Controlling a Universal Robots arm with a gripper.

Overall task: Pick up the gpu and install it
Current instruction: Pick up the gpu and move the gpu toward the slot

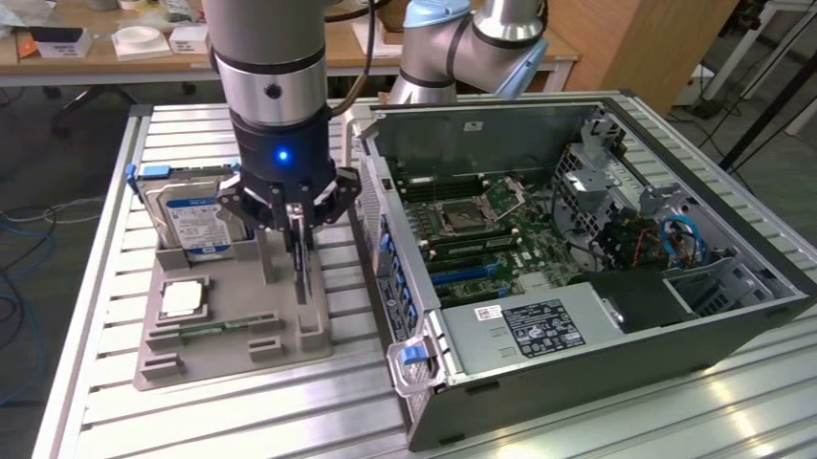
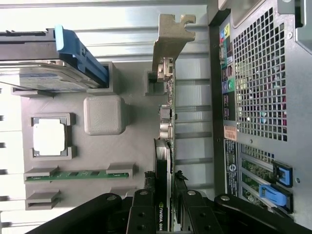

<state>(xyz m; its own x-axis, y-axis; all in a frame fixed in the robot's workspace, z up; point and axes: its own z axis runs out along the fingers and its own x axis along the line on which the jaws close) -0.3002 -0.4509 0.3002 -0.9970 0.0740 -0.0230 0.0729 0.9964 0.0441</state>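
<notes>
The gpu (image 1: 300, 263) hangs on edge above the grey parts tray (image 1: 230, 359), a thin black card with its silvery end bracket (image 2: 170, 39) at the far end. My gripper (image 1: 297, 218) sits straight over it, coming down from above. In the wrist view the card's edge (image 2: 165, 146) runs between the two black fingers (image 2: 141, 209), which press on both its faces, so my gripper (image 2: 165, 200) is shut on the gpu. The card's lower edge is lifted clear of the tray's holder (image 2: 153, 83).
On the same tray are a silver hard drive (image 1: 191, 222) in a blue carrier, a processor chip (image 1: 183, 298) and a green memory stick (image 1: 217, 328). The open computer case (image 1: 715, 316) lies close at the exterior view's right, motherboard (image 1: 485, 225) exposed. Its rear panel (image 2: 263, 78) runs beside the card.
</notes>
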